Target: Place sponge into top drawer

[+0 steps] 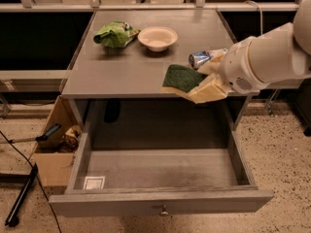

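The sponge, dark green on top with a pale yellow layer below, is held at the front edge of the grey table top, above the open top drawer. My gripper, with pale tan fingers, is shut on the sponge's right side, coming in from the right on a white arm. The top drawer is pulled out wide below, with a white sticker on its floor at the front left and a small round knob on its flat front.
A light green snack bag and a pale bowl sit at the back of the table top. A metal can lies just behind my gripper. A cardboard box with clutter stands on the floor to the left, with a black stand beside it.
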`<state>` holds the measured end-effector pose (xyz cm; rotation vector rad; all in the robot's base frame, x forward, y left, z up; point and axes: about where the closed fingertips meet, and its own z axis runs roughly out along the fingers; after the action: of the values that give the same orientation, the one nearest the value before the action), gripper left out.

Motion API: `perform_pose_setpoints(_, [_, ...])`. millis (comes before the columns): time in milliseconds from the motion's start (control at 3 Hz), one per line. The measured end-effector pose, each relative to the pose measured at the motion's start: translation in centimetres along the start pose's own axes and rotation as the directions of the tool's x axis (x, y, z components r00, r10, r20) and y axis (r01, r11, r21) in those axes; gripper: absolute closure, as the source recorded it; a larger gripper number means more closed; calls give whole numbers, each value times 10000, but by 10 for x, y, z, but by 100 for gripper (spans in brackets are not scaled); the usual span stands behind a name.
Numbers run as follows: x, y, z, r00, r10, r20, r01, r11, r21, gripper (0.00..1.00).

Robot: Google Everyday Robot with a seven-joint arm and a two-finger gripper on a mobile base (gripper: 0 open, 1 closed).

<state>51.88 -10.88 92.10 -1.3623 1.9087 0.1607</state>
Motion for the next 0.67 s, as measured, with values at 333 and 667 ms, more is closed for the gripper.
perform_pose_setpoints(333, [8,22,35,9994,223,-277,-239,9982,-558,100])
perform_pose_setpoints(667, [30,45,72,9955,700,-637,-765,9914,-1062,100])
